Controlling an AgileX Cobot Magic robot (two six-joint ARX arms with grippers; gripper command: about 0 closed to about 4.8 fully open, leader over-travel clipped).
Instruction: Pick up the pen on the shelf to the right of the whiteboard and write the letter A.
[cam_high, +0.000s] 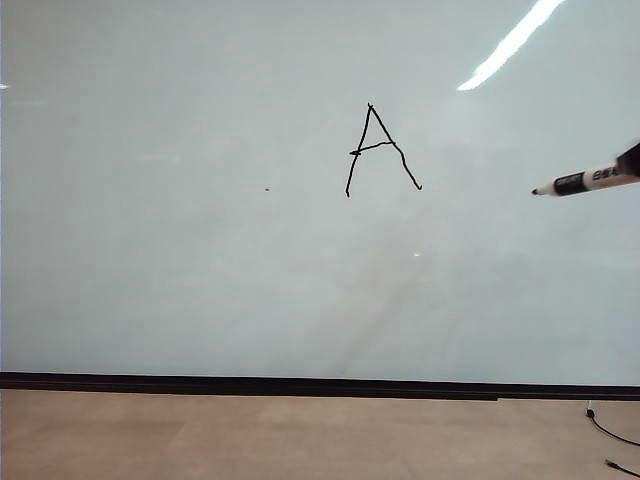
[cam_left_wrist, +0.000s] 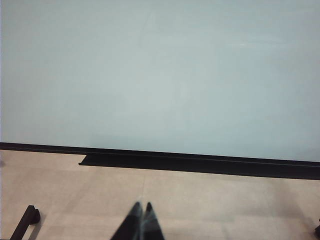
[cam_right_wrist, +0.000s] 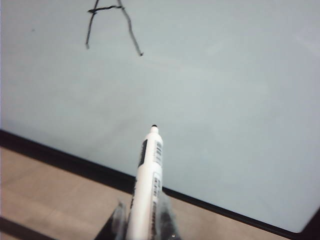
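A thin black hand-drawn letter A (cam_high: 378, 150), with wobbly strokes and a slanted crossbar, is showing on the large glossy pale grey-white whiteboard (cam_high: 200, 250), right of a tiny dark speck (cam_high: 267, 189). The right gripper (cam_right_wrist: 144, 220) is clamping its fingers on the slim white-barrelled pen (cam_right_wrist: 145, 185), which is hanging off the board to the right of the letter, black tip towards it; its black lettering is too blurred to read. The left gripper (cam_left_wrist: 141, 207) is resting low over the tan surface (cam_left_wrist: 200, 205) below the board's black strip (cam_left_wrist: 200, 162), fingers pressed together.
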